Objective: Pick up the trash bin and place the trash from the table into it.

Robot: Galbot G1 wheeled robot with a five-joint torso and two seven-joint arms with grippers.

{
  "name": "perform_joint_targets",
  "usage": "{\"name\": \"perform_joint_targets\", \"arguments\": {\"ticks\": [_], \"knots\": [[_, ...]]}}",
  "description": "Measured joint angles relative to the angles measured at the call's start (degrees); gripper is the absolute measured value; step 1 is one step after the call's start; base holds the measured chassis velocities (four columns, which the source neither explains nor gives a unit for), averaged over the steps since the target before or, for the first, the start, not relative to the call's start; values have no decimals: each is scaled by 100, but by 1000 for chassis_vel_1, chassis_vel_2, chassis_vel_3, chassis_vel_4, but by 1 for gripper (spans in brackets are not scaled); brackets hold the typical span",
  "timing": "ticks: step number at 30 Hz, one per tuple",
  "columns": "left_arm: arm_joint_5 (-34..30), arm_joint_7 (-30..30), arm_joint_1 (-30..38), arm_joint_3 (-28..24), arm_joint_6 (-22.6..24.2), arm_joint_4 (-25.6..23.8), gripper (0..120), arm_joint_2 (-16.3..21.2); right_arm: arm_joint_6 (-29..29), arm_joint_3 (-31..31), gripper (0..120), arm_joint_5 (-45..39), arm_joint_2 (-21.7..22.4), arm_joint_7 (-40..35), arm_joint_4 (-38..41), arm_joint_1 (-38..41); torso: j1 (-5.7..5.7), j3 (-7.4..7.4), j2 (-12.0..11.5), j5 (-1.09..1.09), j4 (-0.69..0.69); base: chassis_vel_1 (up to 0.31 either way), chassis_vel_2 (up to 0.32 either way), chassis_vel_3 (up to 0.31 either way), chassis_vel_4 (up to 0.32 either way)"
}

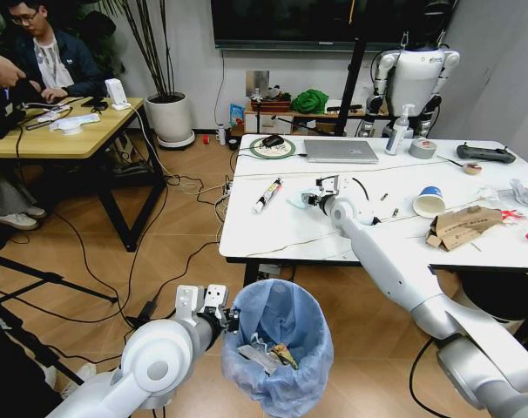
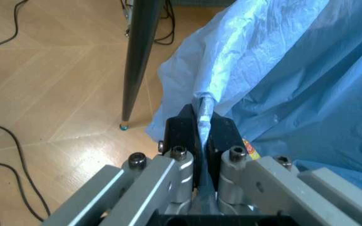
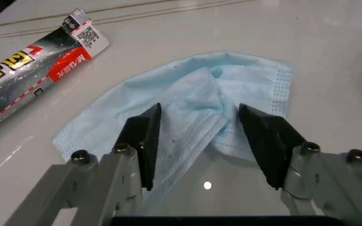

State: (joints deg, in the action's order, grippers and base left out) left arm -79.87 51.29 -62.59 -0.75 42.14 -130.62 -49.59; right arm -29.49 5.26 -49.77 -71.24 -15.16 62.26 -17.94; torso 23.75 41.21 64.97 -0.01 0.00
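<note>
The trash bin [image 1: 279, 348], lined with a crinkled light-blue bag [image 2: 282, 70], stands on the floor before the table [image 1: 281, 231] with some litter inside. My left gripper [image 1: 227, 320] [image 2: 201, 121] is shut on a thin twist of the bin's bag. Over the table, my right gripper [image 1: 313, 199] [image 3: 200, 141] is open, its fingers on either side of a crumpled light-blue face mask [image 3: 193, 106] lying flat. More trash lies on the table: a black-and-red tube [image 1: 267, 194] [image 3: 33, 61], a white paper cup [image 1: 429, 202], torn cardboard [image 1: 463, 225] and wrappers [image 1: 517, 216].
A grey laptop [image 1: 340, 151], tape roll [image 1: 423, 148], pump bottle [image 1: 396, 131] and black controller [image 1: 485, 154] sit at the table's far side. A wooden desk [image 1: 64, 131] stands at left. Cables cross the floor; a black table leg [image 2: 140, 56] is close to the bin.
</note>
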Motion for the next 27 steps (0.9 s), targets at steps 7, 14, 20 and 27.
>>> {"name": "perform_joint_targets", "arguments": {"ticks": [7, 14, 20, 27], "knots": [[1, -29, 33, 8, 0, 15, 0, 18, 63, 2, 16, 234, 21, 23, 8, -96, 0, -1, 0, 0, 0, 0, 0, 0, 0], [1, -34, 44, 13, 0, 29, 0, 27, 114, -39, 0, 262, 94, 24, 177, -218, 0, 0, 0, 1, 1, 0, 0, 0, 0], [1, -34, 43, 19, 0, 31, 0, 28, 122, -170, 0, -50, 504, -32, 1108, -534, 1, 1, 0, 2, 2, 0, 0, 0, 0], [0, -33, 42, 40, 0, 55, 0, 22, 132, -296, 0, -972, 1614, 290, 3395, -1333, 0, 0, 0, 2, -3, 0, 0, 0, 0]]}}
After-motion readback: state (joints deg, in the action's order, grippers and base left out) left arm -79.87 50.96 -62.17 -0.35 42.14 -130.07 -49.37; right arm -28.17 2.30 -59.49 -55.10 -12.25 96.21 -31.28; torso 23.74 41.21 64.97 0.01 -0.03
